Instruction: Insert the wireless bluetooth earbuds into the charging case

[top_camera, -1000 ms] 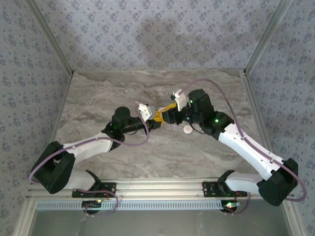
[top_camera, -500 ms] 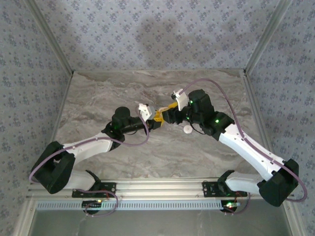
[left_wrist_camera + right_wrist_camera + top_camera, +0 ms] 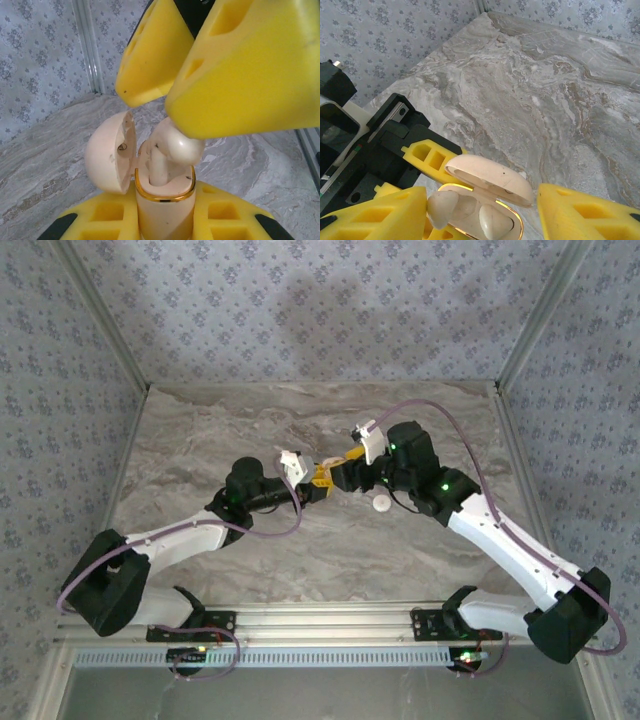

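Jaws meet nose to nose mid-counter [image 3: 200,430] in the top view, with a small white round piece [image 3: 381,503] lying just to their near right. Left wrist: left jaws clenched on the charging case [image 3: 165,210] below its gold rim, lid [image 3: 107,160] hinged open, one earbud [image 3: 182,145] stem-down in its well but riding high, touching one of the right jaws. Right wrist: right jaws spread wide, released, second earbud [image 3: 492,220] seated. Buds look light, rigid, glossy and slip-prone, so I'd pinch across the bulb, never the stem.
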